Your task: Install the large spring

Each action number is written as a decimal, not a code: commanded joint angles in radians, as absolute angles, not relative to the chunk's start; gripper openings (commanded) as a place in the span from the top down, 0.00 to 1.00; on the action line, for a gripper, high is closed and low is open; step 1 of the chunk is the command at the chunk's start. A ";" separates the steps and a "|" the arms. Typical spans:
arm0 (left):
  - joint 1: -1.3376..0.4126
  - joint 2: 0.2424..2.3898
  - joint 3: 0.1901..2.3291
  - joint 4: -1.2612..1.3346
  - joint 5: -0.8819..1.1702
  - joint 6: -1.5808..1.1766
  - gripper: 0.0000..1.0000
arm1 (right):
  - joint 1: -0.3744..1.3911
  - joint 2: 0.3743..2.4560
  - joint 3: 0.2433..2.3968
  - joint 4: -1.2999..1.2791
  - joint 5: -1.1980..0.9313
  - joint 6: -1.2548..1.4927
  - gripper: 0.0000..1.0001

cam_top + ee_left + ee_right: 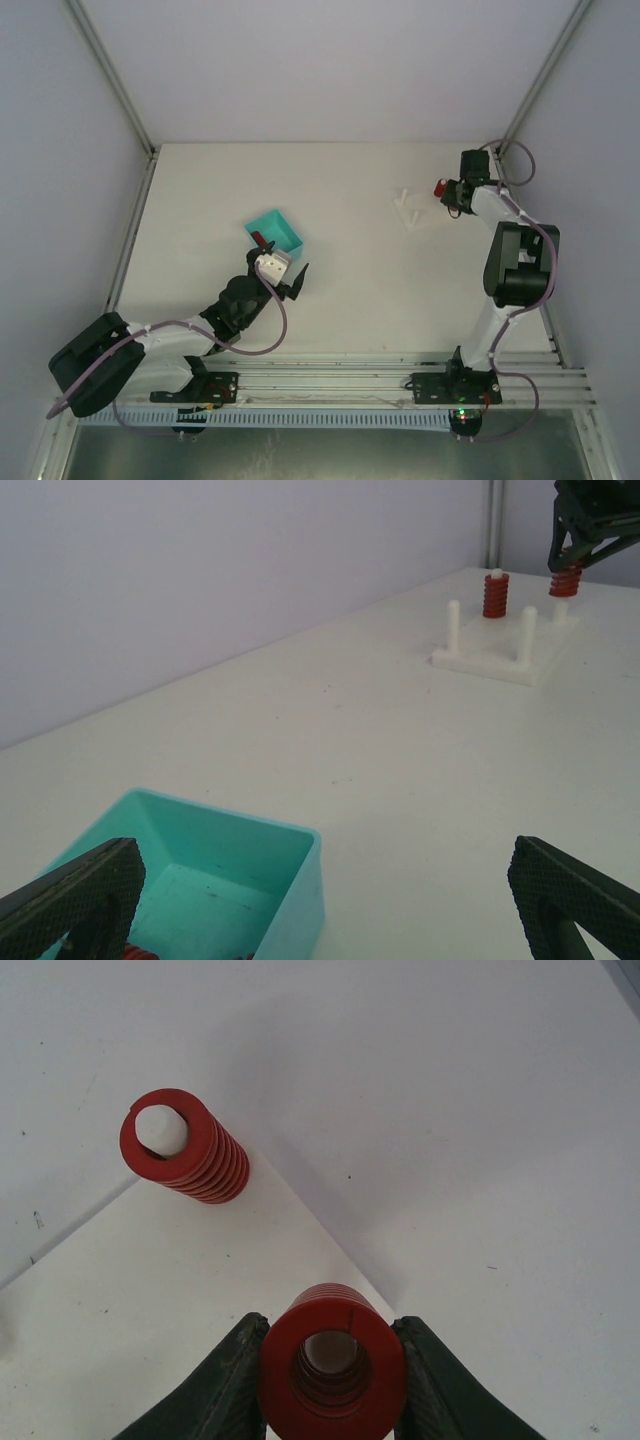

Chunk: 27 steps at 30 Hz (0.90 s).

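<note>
The teal bin point(296, 900) runs off the bottom edge; the red bits point(140, 952) inside are too cropped to identify.

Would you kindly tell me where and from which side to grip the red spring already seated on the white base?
Grip the seated spring across its coiled sides near the top, coming down from above. It stands upright on a peg of the white base, so the sides are free while the peg fills its bore.

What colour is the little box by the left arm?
The box is teal, a blue-green. It shows best in the left wrist view.
</note>
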State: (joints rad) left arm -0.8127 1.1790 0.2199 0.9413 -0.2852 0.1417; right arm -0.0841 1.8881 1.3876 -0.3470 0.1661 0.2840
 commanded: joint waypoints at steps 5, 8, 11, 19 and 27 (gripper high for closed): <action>-0.816 1.161 0.254 0.949 -0.286 0.151 0.01 | -0.091 1.912 1.450 -0.401 0.171 0.284 0.62; -0.816 1.156 0.251 0.954 -0.285 0.149 0.01 | -0.091 1.896 1.457 -0.420 0.170 0.282 0.58; -0.816 1.148 0.242 0.964 -0.290 0.147 0.01 | -0.091 1.871 1.458 -0.439 0.174 0.282 0.54; -0.816 1.096 0.268 0.906 -0.387 0.083 0.01 | -0.085 1.717 1.415 -0.538 0.067 0.355 0.38; -0.778 1.043 0.501 0.430 -0.557 -0.248 0.01 | 0.002 1.395 1.183 -0.517 -0.091 0.434 0.14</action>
